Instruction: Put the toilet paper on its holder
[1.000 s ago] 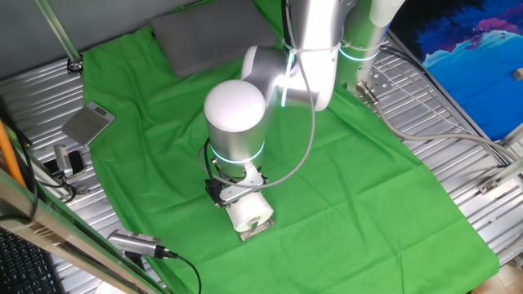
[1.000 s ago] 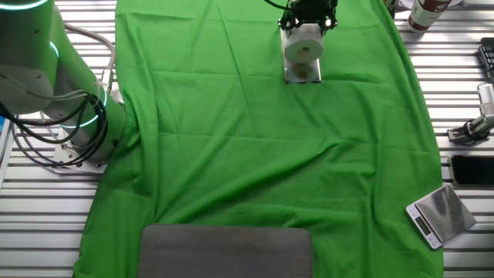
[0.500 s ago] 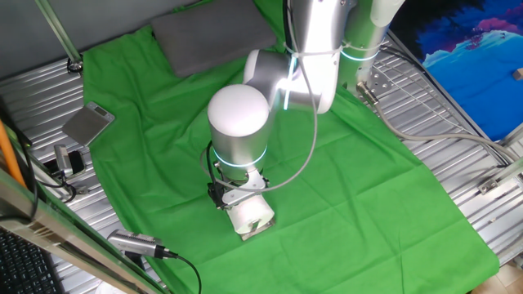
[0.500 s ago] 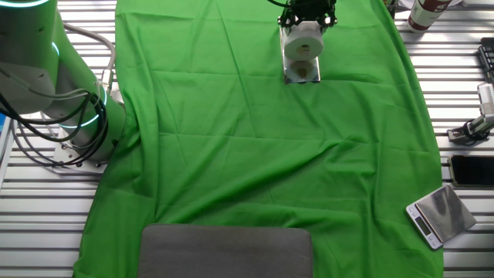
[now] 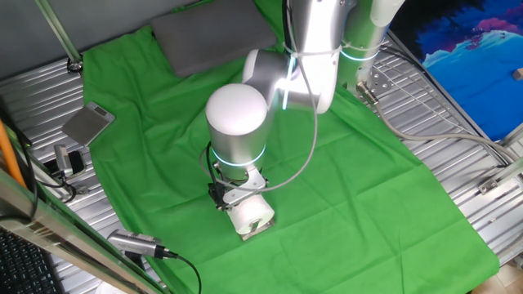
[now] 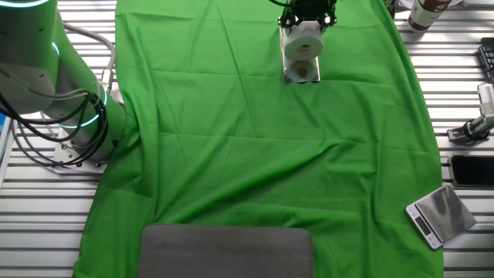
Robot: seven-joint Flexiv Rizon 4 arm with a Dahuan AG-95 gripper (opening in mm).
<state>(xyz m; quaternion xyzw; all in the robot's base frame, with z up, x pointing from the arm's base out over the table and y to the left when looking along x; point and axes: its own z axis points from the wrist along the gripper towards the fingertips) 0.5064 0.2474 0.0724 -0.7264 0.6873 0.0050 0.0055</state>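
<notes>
One roll, one gripper: my gripper (image 6: 308, 17) is clamped on the toilet paper (image 6: 302, 44), fingers pressing it from both sides. The roll sits right over the holder (image 6: 302, 73), a shiny chrome plate on the green cloth (image 6: 262, 147) near one edge of the table, far from the grey pad (image 6: 225, 251). Can't tell if roll and plate touch.

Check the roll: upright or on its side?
On its side. The roll shows its round end face and core hole sideways toward the other fixed camera, right above the holder; the gripper is at its top.
</notes>
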